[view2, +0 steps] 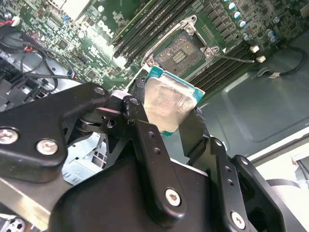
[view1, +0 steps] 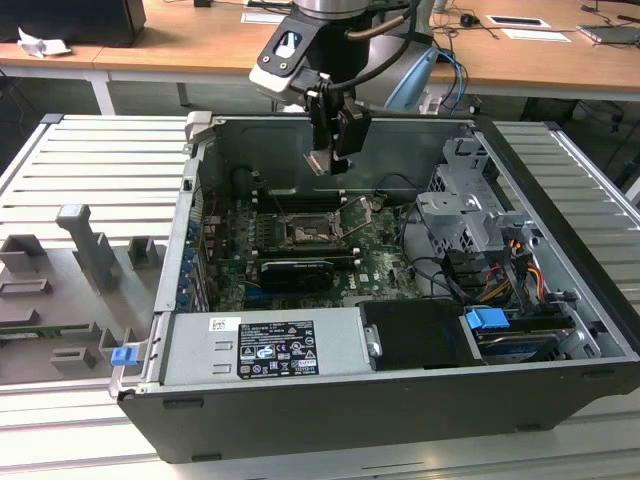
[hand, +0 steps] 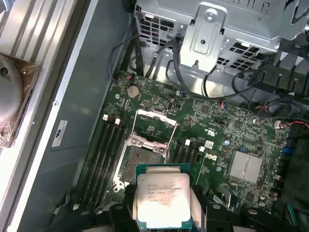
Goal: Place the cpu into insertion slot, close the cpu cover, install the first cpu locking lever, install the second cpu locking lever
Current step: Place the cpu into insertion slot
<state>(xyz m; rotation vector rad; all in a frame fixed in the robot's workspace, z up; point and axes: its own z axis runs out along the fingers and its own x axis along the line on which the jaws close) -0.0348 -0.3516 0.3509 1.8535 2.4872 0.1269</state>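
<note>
black gripper [view2: 164, 115] clamps the thin square cpu [hand: 161, 200] (matte silver face) above the insertion slot [view2: 181, 50].

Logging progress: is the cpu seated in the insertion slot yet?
Out. The gripper holds the cpu in the air; the insertion slot lies empty.

A lab; opened computer case [view1: 330, 415] on slatted bench [view1: 110, 165]; desks [view1: 190, 45] behind.

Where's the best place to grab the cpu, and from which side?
Take the cpu by two opposite thin edges, as the pincer holds it now, approaching square to its face: it is a thin flat square, so edges probably give the surest hold.
</note>
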